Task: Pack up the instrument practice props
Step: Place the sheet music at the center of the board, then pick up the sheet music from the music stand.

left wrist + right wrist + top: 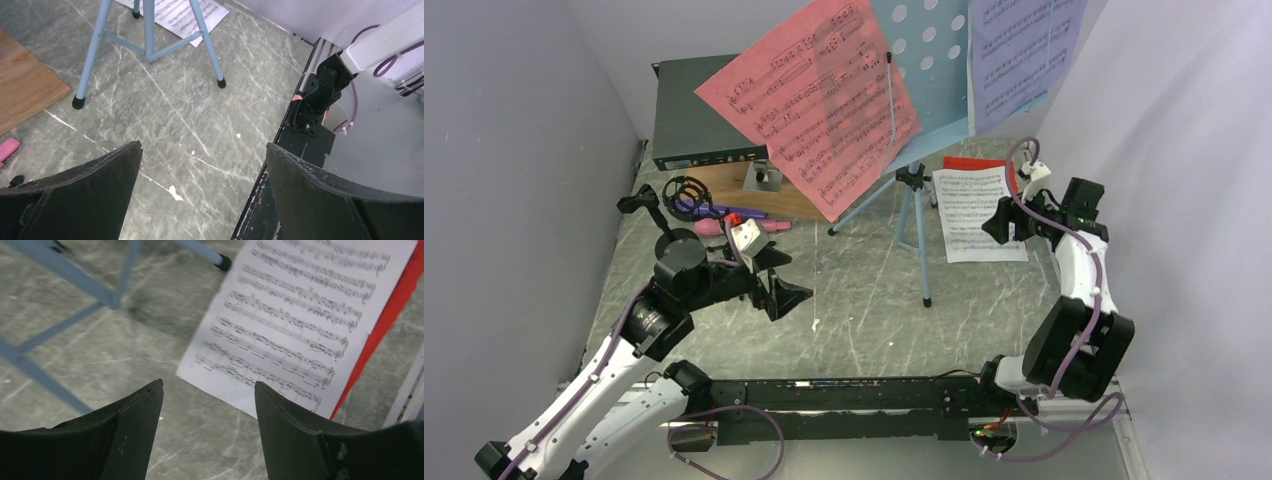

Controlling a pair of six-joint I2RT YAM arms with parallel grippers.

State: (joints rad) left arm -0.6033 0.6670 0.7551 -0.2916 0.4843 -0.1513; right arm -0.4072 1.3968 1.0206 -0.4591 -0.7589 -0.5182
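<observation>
The left gripper [786,278] is hanging at the middle left of the top view with its jaws spread wide. It is holding nothing, and in its wrist view [202,150] only bare grey table [200,100] is showing between the fingers. The right gripper [1002,222] is hovering at the middle right, just over the near edge of the white music sheet [979,215]. Its jaws are standing apart with nothing between them, and its wrist view [209,385] is showing the fingertips above that sheet [290,315] without touching it.

The white music sheet is lying flat on the table, partly covering a red sheet [979,163] whose edge is peeking out at the top and right [395,305]. The light-blue music tripod [914,200] is standing upright in the centre, its legs [147,30] spreading across the upper left of the left wrist view. Its perforated plate is carrying a salmon-red music sheet [824,100] and a lavender music sheet [1019,55], both tilted.

At the upper left the dark green box [704,125] is sitting behind the wooden board [764,200]; nothing of its inside is showing. Just in front of the board the purple microphone [714,211] and pink microphone [769,227] are lying side by side, beside a black mic holder [686,190], close to the left gripper
</observation>
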